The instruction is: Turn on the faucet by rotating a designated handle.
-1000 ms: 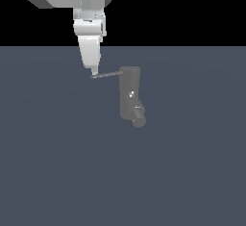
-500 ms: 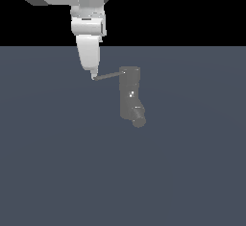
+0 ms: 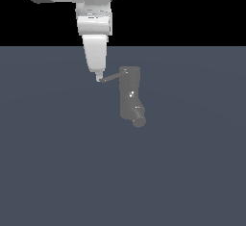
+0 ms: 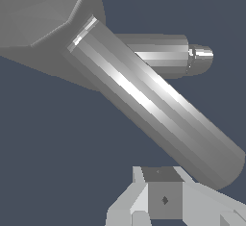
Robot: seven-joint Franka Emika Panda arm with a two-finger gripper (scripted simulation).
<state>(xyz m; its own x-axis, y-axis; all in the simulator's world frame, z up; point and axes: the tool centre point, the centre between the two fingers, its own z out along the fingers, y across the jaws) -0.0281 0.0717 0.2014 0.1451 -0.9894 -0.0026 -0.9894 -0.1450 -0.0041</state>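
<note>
The faucet [image 3: 129, 95] is a dull grey upright column on the dark floor, with a rounded spout end [image 3: 139, 121] at its foot. Its handle [image 3: 109, 78], a thin dark rod, sticks out from the column's top toward the exterior view's left. My gripper [image 3: 97, 76] comes down from above with its fingers together, shut and empty, its tip touching the handle's free end. In the wrist view the handle [image 4: 158, 114] crosses the picture as a thick grey cylinder just beyond my gripper [image 4: 164, 198], with the faucet [image 4: 38, 13] and its spout [image 4: 163, 54] behind it.
A flat dark blue-grey floor [image 3: 57, 172] lies all around the faucet. My white arm [image 3: 93, 8] hangs over it from the upper part of the exterior view.
My gripper has shifted slightly down and toward the exterior view's right. The handle's free end has swung with it, so the rod now slants instead of lying nearly level.
</note>
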